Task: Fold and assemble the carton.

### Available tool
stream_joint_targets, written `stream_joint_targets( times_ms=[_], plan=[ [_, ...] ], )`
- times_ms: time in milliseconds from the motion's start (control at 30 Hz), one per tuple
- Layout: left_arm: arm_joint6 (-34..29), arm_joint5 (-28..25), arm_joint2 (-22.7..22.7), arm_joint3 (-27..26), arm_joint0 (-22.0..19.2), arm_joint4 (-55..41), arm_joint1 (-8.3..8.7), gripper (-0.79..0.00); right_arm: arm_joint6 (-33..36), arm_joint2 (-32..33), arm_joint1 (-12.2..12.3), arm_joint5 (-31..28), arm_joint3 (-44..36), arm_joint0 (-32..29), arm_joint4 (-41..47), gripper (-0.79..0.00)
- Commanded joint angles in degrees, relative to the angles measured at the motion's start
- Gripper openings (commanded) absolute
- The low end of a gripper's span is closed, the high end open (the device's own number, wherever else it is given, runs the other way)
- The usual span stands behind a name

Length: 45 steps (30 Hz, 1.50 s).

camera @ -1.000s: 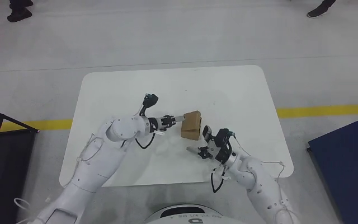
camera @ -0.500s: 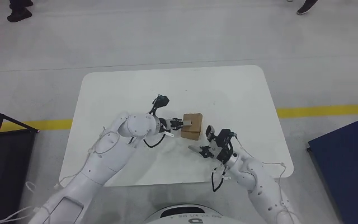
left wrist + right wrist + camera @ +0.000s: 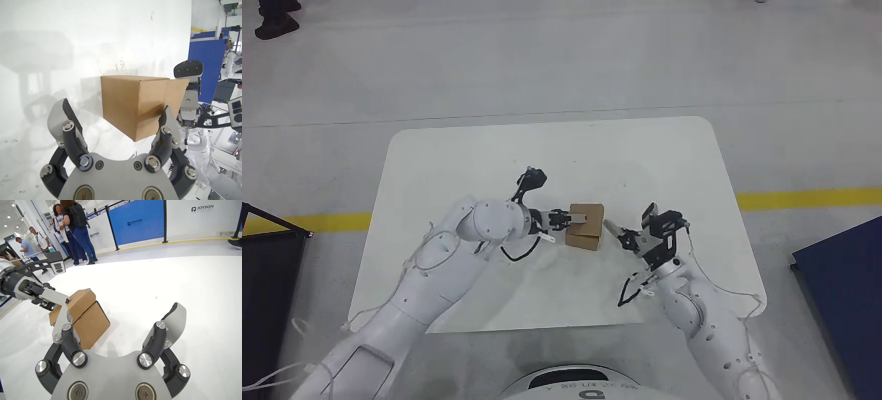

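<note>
My left claw (image 3: 115, 107), spread open, leans one fingertip (image 3: 164, 116) on a raised flap (image 3: 81, 302) of the carton (image 3: 585, 226), seemingly to press the fold down. The carton sits on the counter (image 3: 662, 170); my right claw (image 3: 121, 308), open too, hangs just beside it.

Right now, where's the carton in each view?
Top view: carton near the table's centre, between the two arms.
Left wrist view: carton mid-frame, just beyond the open left jaws.
Right wrist view: carton ahead of the right jaws, left jaws at its flap.
Shared landmark: white table beneath it.
</note>
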Motion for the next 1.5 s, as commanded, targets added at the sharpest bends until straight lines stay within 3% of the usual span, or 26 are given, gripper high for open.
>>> stream_joint_targets(
  times_ms=[0, 1467],
  plan=[
    [0.32, -0.11, -0.11, -0.04, -0.04, -0.11, -0.02, 0.0, 0.41, -0.52, -0.18, 1.59, 0.39, 0.49, 0.19, 0.0],
    [-0.01, -0.57, 1.35, 2.28, -1.19, 0.98, -0.67, 0.0, 2.21, -1.47, -0.25, 6.57, -0.8, 0.12, -4.44, 0.0]
  ],
)
